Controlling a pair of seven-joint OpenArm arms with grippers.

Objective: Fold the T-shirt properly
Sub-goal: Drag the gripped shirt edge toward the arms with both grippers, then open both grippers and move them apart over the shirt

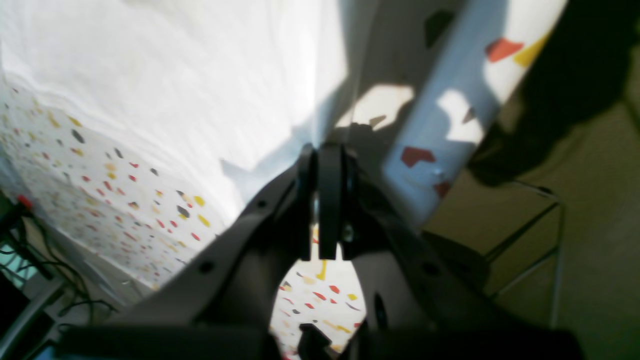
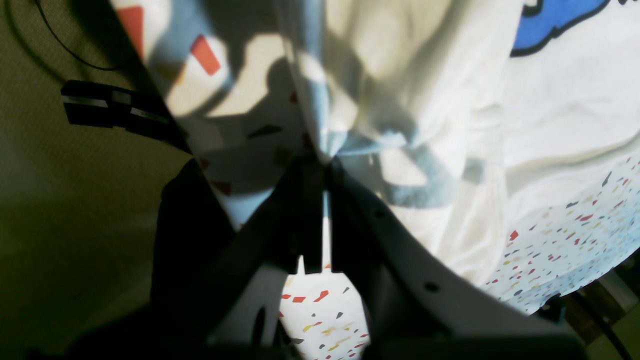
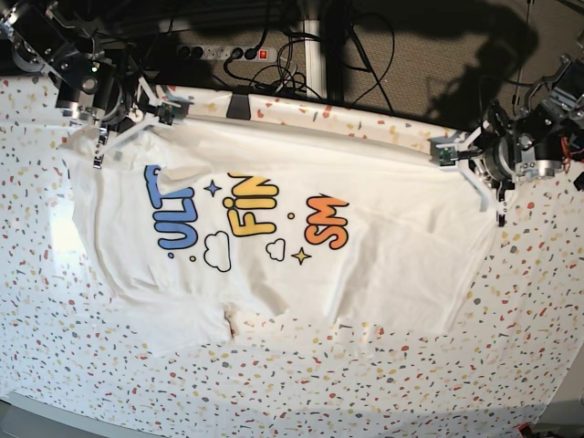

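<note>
Up close in the left wrist view, we see our left gripper with its dark jaws pressed together on a thin edge of the T-shirt. White cloth spreads away beyond the jaw tips and to their left. Beneath and behind the jaws lies the speckled table covering, and to their right a strip of it hangs over the table's edge above the floor.

Next, in the right wrist view, our right gripper also has its jaws closed, pinching a bunched fold of the T-shirt. The fabric rises ahead of the tips and sweeps off to their right, where a patch of blue print shows. The flecked table covering sits below that cloth and again between the jaw bases.

Finally, in the base view, we hold the T-shirt stretched between both grippers along the far side of the table covering. The right gripper clamps one end, the left gripper the other. The printed front faces up, and the cloth lies flat towards the near side of the jaws.
</note>
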